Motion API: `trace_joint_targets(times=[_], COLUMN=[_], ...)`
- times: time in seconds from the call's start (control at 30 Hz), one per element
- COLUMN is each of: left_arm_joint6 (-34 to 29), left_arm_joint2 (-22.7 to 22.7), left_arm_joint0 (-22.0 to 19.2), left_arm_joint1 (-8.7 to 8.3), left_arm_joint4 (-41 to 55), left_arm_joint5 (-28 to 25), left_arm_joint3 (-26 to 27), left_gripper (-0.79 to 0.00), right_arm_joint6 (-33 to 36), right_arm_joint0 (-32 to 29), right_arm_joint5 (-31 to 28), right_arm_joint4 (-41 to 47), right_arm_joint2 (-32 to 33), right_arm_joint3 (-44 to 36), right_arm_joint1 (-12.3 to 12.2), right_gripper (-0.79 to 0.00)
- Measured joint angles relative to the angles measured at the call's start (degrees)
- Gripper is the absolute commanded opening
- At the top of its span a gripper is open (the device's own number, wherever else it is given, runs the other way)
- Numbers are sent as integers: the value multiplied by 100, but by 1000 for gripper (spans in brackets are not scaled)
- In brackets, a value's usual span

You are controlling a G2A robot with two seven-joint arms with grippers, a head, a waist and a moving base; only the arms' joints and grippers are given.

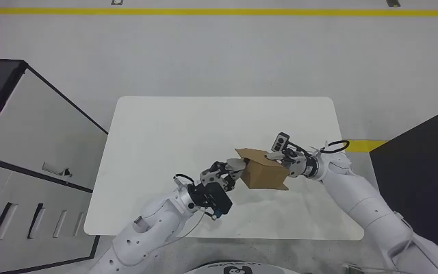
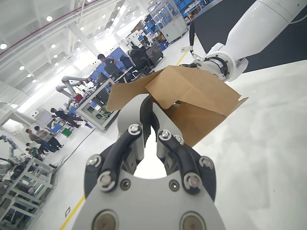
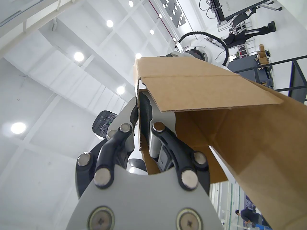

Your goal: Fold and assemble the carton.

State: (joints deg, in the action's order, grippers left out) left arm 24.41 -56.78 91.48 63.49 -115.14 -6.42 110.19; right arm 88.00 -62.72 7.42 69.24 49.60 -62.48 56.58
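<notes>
At table's near-right part: carton (image 1: 263, 171) over table (image 1: 171, 137), opened into a box shape. L gripper (image 2: 150, 111) pinches one end flap; R gripper (image 3: 141, 111) is clamped on opposite wall. Judged approx. midway: body erected, flaps loose, ends not closed.

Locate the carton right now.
Top view: the carton is right of centre on the table, held between the left hand and right hand.
</notes>
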Motion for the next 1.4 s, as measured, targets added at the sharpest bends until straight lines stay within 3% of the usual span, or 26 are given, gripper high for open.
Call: trace_joint_targets(times=[0.27, 0.6, 1.4], left_arm_joint6=[87, -345, -316], left_arm_joint2=[90, 319, 424], left_arm_joint0=[-80, -180, -253], left_arm_joint1=[7, 38, 62], left_arm_joint4=[-262, -1018, -1122], left_arm_joint5=[11, 152, 51], left_arm_joint3=[-36, -4, -50], left_gripper=[-785, -785, -785], right_arm_joint6=[0, 0, 0], right_arm_joint0=[64, 153, 238], right_arm_joint5=[4, 45, -85], right_arm_joint4=[-41, -73, -110], right_arm_joint2=[-53, -149, -262], right_arm_joint3=[70, 162, 184], right_arm_joint1=[13, 46, 30], right_gripper=[-785, -785, -785])
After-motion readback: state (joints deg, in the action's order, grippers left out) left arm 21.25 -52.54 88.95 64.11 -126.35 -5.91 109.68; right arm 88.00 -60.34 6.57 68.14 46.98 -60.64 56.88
